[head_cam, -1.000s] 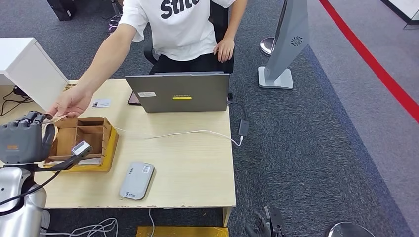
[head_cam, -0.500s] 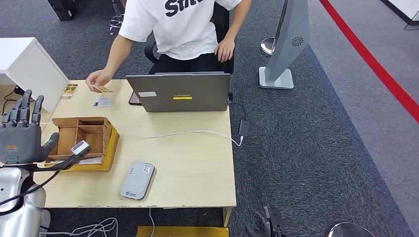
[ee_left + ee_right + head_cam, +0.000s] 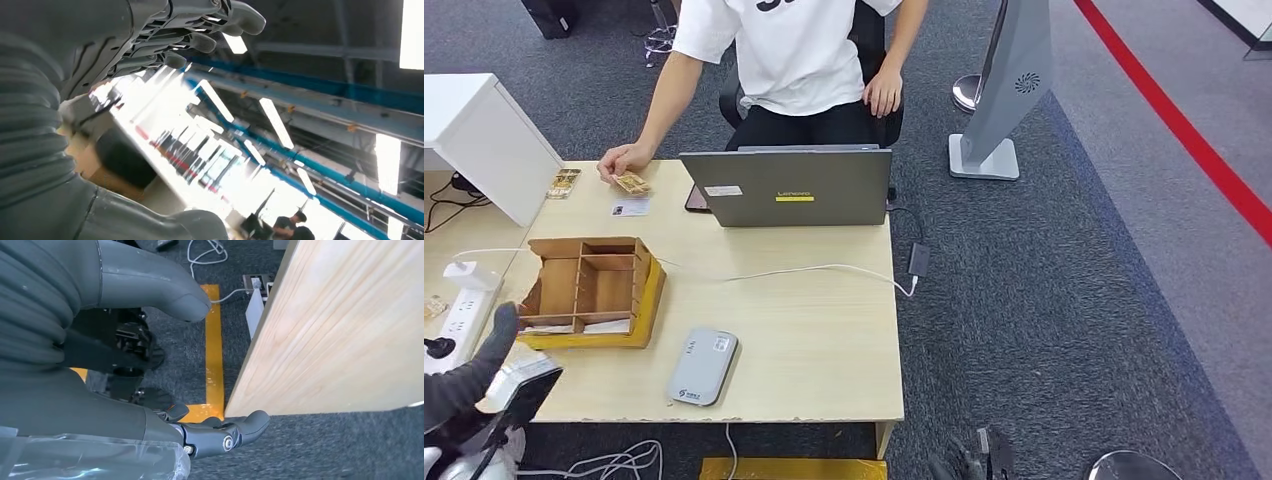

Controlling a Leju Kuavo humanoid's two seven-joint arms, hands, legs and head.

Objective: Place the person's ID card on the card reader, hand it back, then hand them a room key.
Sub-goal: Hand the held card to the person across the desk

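A: What am I losing sight of here?

B: I'm seeing my left hand cut off at the lower left corner of the head view, just a dark grey shape off the table's near-left corner. In the left wrist view the left hand is pointing up toward ceiling lights, fingers apart with nothing in them. My right hand is barely peeking in at the bottom edge of the head view, down by the floor; the right wrist view is showing the right hand hanging beside the table edge, thumb and fingers spread, holding nothing.

A: And the key?

B: The person's hand is resting on the far-left part of the table, fingers on a small tan card, which I'm taking for the room key. It's too small to read; its long axis seems to be running roughly left to right, slightly tilted. 1 white card is lying flat just nearer, long side left to right.

A: The reader?

B: The grey card reader is lying near the front edge, its long axis pointing away from me, nothing on it. The wooden organizer is sitting to its left, and the laptop is hiding the desk behind it.
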